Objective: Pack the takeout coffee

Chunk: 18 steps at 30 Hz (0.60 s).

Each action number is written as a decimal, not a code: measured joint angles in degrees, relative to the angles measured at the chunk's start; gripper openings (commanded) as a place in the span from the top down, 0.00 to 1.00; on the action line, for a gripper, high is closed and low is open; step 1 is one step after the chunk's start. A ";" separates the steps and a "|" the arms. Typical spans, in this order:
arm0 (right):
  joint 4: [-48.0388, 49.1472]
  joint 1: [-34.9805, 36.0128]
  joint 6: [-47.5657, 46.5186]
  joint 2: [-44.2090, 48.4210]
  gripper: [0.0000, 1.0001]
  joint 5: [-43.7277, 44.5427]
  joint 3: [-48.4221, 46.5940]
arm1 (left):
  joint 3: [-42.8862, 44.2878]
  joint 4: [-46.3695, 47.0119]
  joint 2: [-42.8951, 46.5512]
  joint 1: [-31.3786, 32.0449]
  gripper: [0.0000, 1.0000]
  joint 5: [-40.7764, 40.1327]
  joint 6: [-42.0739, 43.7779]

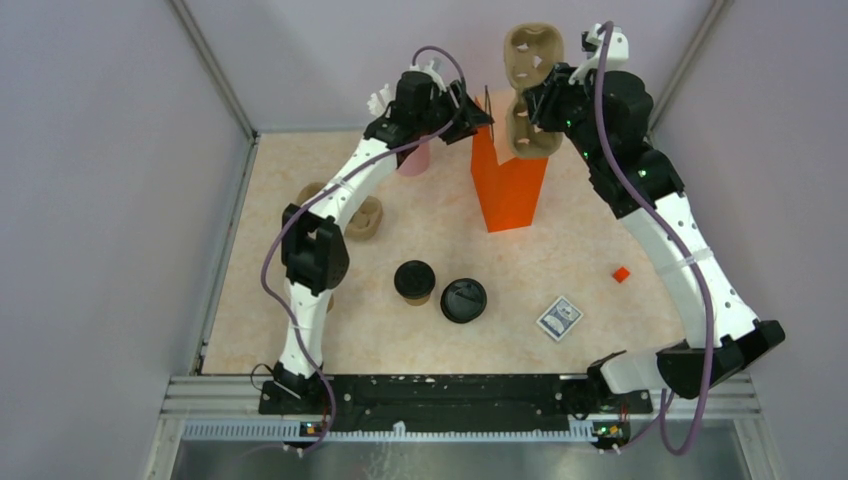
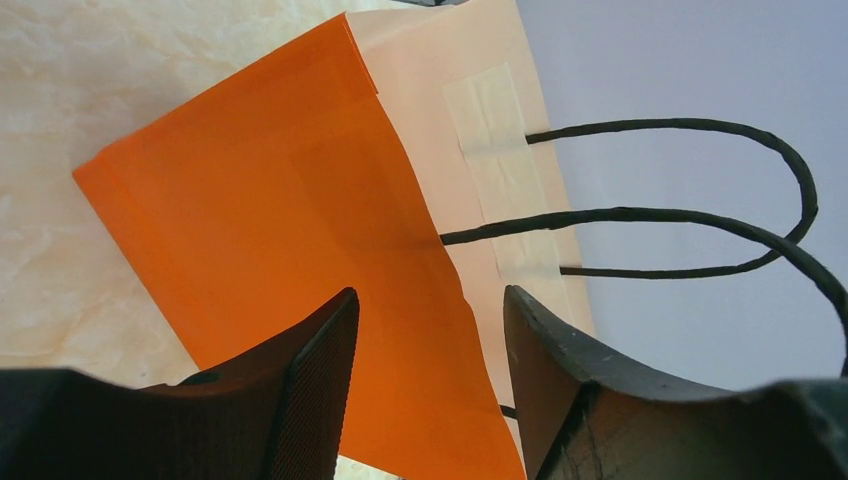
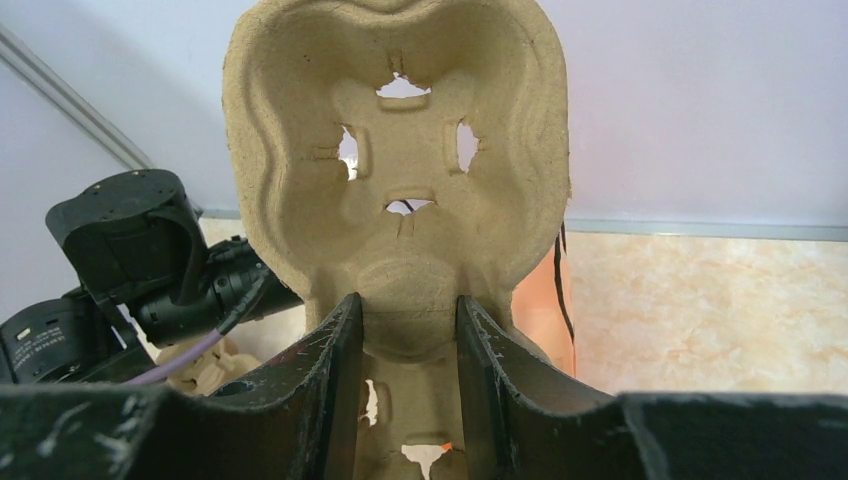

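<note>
The takeout coffee (image 1: 414,281), a small brown cup with a black sip lid, stands on the table in front of the orange bag (image 1: 508,186). My left gripper (image 1: 476,112) is open at the bag's top left rim. In the left wrist view the bag's orange wall (image 2: 300,240) lies between its spread fingers, at the left gripper (image 2: 428,300). My right gripper (image 1: 536,102) is shut on a tan pulp cup carrier (image 1: 531,70) and holds it upright over the bag's mouth. The right gripper (image 3: 408,305) grips the carrier (image 3: 400,150) in the right wrist view too.
A flat black lid (image 1: 463,299) lies right of the coffee. A second pulp carrier (image 1: 366,216) sits partly under my left arm. A pink cup (image 1: 413,160) stands behind that arm. A small printed packet (image 1: 559,318) and a red bit (image 1: 621,273) lie at the right. The bag's black handles (image 2: 700,215) stick out.
</note>
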<state>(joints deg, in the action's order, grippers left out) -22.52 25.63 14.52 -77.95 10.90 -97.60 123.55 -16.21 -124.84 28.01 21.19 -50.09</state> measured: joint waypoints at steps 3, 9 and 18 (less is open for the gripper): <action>0.00 0.00 0.31 0.00 0.73 0.02 0.07 | 0.00 0.44 -0.42 0.13 0.39 0.63 -0.68; 0.00 0.00 0.63 0.00 0.73 0.02 0.09 | 0.92 0.74 -1.40 0.24 0.47 0.39 -0.22; -0.07 0.00 0.72 0.35 0.73 0.02 0.48 | 4.81 0.61 -3.69 1.18 0.84 0.04 3.39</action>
<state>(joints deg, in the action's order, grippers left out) -22.59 25.63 15.25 -77.60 10.92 -97.12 128.35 -15.59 -128.53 29.19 21.23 -46.70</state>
